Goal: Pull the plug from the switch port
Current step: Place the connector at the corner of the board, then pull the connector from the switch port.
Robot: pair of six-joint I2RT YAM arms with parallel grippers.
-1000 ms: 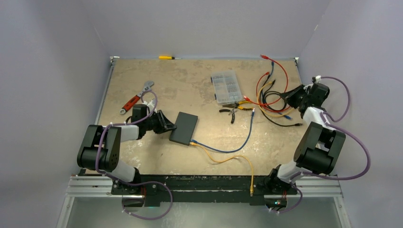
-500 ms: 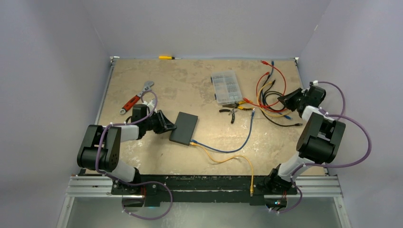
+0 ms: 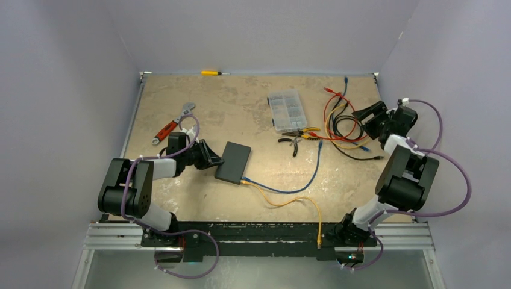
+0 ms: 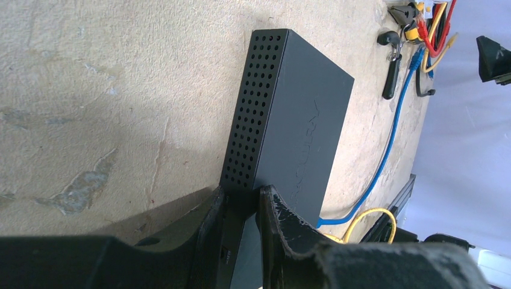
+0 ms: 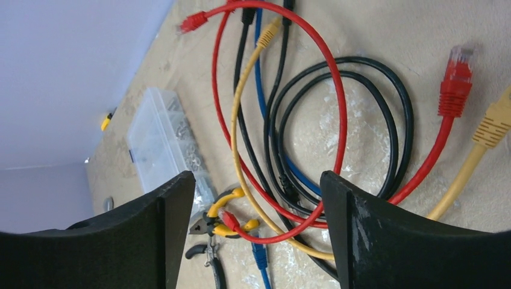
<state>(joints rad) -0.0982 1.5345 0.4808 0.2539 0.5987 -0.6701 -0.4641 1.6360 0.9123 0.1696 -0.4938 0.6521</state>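
Still clamps the switch point(image 3: 234, 161), centre-left, with the left gripper point(image 4: 241, 201). Shifts the wide-open right gripper point(image 3: 363, 114) above loose cables point(image 3: 338, 123), upper right, well apart from the seated plug point(image 3: 243, 180), having just let go of a red cable.

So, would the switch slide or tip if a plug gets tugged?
Likely rigid and light: the switch is a flat vented box lying flat, so tipping seems unlikely. It might slide, but the left gripper clamps its edge.
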